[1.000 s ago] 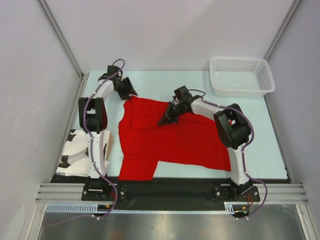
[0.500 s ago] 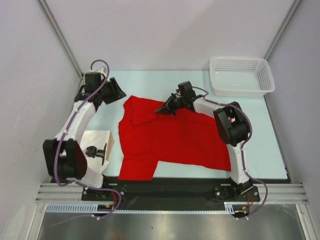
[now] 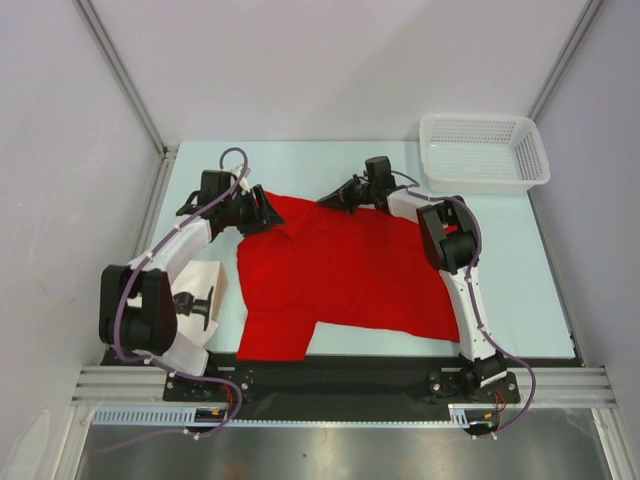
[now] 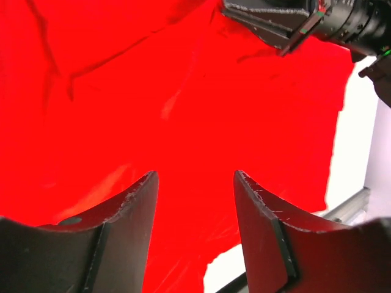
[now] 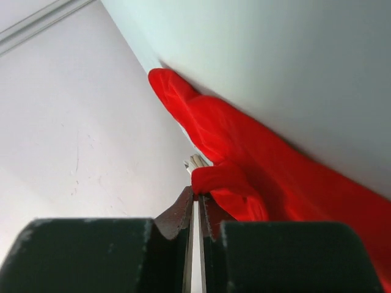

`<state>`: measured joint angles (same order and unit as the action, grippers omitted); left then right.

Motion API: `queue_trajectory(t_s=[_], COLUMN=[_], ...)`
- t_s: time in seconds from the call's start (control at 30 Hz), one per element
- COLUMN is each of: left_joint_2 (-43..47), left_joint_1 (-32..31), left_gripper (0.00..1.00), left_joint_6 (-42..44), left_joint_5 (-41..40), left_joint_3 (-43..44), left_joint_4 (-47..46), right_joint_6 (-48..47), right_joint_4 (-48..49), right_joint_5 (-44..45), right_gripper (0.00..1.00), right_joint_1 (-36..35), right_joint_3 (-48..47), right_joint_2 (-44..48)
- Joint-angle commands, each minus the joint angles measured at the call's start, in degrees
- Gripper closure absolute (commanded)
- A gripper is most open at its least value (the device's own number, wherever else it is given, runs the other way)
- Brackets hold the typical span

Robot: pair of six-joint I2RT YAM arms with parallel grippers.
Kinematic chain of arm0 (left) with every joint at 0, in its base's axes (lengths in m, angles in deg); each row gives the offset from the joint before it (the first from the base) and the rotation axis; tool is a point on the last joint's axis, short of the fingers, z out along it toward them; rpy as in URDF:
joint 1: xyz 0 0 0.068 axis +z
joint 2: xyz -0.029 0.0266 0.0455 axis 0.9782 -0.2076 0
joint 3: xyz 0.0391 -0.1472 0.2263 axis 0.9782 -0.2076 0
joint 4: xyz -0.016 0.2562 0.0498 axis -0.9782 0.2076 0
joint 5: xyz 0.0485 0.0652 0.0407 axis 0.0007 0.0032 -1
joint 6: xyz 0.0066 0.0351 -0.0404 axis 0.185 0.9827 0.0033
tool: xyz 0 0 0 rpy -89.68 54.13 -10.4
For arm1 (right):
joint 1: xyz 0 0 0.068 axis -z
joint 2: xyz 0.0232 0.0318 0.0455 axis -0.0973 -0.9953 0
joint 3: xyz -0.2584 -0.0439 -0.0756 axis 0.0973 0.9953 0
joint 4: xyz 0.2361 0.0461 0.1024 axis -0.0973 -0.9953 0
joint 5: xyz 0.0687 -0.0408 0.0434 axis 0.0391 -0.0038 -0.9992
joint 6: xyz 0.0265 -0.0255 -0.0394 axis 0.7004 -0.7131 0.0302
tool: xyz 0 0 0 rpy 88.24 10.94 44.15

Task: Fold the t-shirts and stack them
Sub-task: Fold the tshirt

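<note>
T-shirt (image 3: 340, 270), plain red, lies spread on the table (image 3: 540, 270), left of the white mesh basket (image 3: 484, 150) and nearer the arm bases than it, well apart from it. Cloth mostly flat, w/ wrinkles at the end furthest from the basket. One sleeve sticks out at the corner diagonally opp. the basket.

R claw (image 3: 328, 201) sits at the shirt's far edge, left of the basket. R wrist view: fingers (image 5: 177, 217) nearly together, only a thin slit btwn them, w/ a bunched fold of red cloth right at the tips. Can't tell whether the cloth is actually pinched or just touching. R arm runs over the shirt's basket-side part and hides the cloth under it.

L claw (image 3: 268, 212) is at the shirt's far corner, the one furthest from the basket, pointing toward the basket. Jaws stand well apart w/ nothing btwn them; L wrist view shows only red cloth beneath the gap. R claw's dark fingers show at the top of that view.

Also on the table: pale item, just beyond the shirt edge away from the basket, partly under L arm. Can't tell what it is.
</note>
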<state>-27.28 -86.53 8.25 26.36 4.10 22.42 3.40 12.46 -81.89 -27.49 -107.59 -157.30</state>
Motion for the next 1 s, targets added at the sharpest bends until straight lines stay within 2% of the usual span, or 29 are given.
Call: queue_trajectory(t_s=[0.0, 0.2, 0.33, 0.4, 0.5, 0.57, 0.63, 0.77, 0.97], left_joint_2=[-5.0, -8.69, -12.65, -14.15, -12.06, -8.21, -7.57, -11.95, -16.79], left_joint_1=[-0.36, -4.66, -6.34, -6.43, -7.04, -8.01, -8.19, -8.89, -8.89], left_gripper=[0.42, 0.45, 0.42, 0.43, 0.44, 0.39, 0.38, 0.38, 0.41], left_joint_6=[-2.52, -0.78, -0.07, -1.29, -3.58, -5.24, -6.39, -7.01, -9.47], left_joint_5=[7.73, 2.57, -1.48, -2.62, -8.14, -12.18, -10.81, -8.69, -7.81], left_joint_3=[1.92, -0.29, 1.12, 3.05, 2.63, -0.44, -2.82, -2.74, -0.9], left_joint_4=[-4.64, -12.64, -13.44, -10.47, -7.55, -9.21, -13.33, -19.22, -21.6], right_joint_6=[-0.85, -3.58, -3.67, -3.32, -3.23, -3.32, -2.97, -2.88, -2.44], right_joint_4=[0.59, -0.29, 0.14, 0.32, 0.41, 0.23, 0.76, 0.76, 1.11], right_joint_5=[-2.49, -2.23, -2.32, -2.32, -2.58, -2.85, -2.93, -2.85, -2.67], right_gripper=[0.9, 0.85, 0.85, 0.85, 0.86, 0.86, 0.86, 0.87, 0.87], right_joint_1=[0.2, 0.91, 1.08, 1.26, 1.35, 1.43, 1.35, 1.43, 1.35], right_joint_3=[-4.41, -3.18, -3.45, -3.71, -4.41, -4.41, -4.06, -3.97, -4.15], right_joint_2=[-0.67, 0.47, 0.3, 0.12, -0.23, -0.23, -0.14, 0.04, -0.05])
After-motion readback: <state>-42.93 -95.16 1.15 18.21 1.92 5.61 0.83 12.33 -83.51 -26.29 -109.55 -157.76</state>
